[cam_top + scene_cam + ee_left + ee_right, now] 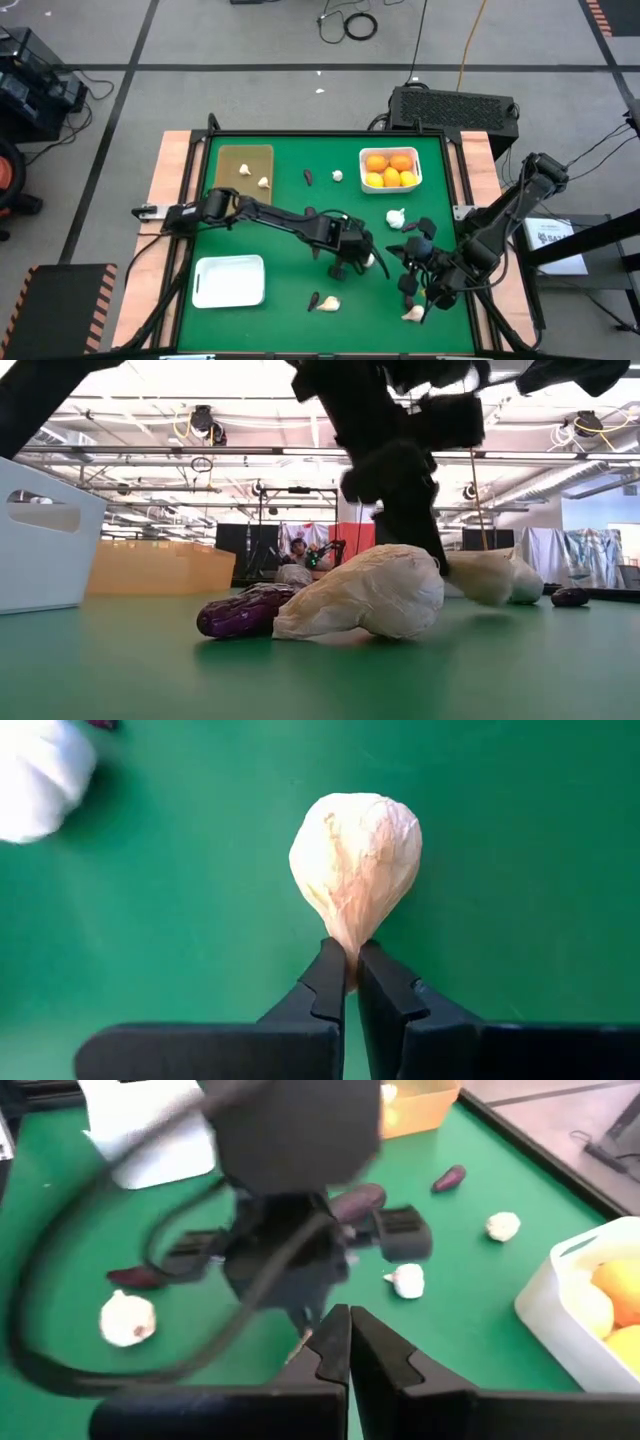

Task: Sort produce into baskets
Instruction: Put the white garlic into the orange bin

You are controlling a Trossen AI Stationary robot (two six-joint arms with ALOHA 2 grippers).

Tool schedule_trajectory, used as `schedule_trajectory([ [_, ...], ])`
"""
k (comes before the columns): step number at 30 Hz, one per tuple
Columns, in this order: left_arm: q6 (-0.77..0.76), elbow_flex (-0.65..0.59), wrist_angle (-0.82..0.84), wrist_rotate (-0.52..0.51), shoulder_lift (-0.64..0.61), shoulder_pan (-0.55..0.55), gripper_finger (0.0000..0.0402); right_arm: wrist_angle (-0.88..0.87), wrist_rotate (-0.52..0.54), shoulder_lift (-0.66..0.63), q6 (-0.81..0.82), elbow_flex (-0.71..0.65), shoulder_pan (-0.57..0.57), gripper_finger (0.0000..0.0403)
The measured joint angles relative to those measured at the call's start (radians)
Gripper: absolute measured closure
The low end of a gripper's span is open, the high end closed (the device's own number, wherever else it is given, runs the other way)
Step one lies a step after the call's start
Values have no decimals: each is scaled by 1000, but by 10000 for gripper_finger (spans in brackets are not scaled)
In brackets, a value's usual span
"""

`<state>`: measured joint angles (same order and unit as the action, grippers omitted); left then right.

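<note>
The left gripper (350,982) is seen closed narrowly on the tapered stem end of a garlic bulb (356,858), near the middle of the green table (280,240). The bulb's long axis is aligned with the fingers, its stem end toward them and its rounded end pointing away. A second, blurred white bulb (38,778) is visible off to one side.

The right gripper (345,1342) is shown with its fingers pressed together and nothing between them, just beside the left gripper, toward the table's right front.

In the high view, five orange and yellow citrus fruits (388,170) are counted in the white basket (391,151) at the rear right. Two bulbs (254,175) lie on the tan tray (245,153) at the rear left. A second white basket (230,280) stands at the front left. Loose bulbs (397,217) and small dark purple eggplant pieces (309,177) are scattered across the table; their exact number cannot be told.
</note>
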<state>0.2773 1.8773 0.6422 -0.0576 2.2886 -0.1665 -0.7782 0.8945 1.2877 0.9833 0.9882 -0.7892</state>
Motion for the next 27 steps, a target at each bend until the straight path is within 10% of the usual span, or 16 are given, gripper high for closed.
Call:
schedule_trajectory([
  [6, 18, 0, 24, -10, -115, -8, 387, -6, 0, 9, 0, 0, 18, 403],
  [14, -8, -86, 303, -269, -306, 27, 387, -21, -6, 25, 3, -1, 18, 403],
  [20, -165, -275, 503, -460, -504, 158, 387, -5, -6, 25, 10, -26, 18, 403],
  [27, -289, -578, 529, -453, -798, 357, 387, 0, -6, 25, 26, -42, 39, 403],
])
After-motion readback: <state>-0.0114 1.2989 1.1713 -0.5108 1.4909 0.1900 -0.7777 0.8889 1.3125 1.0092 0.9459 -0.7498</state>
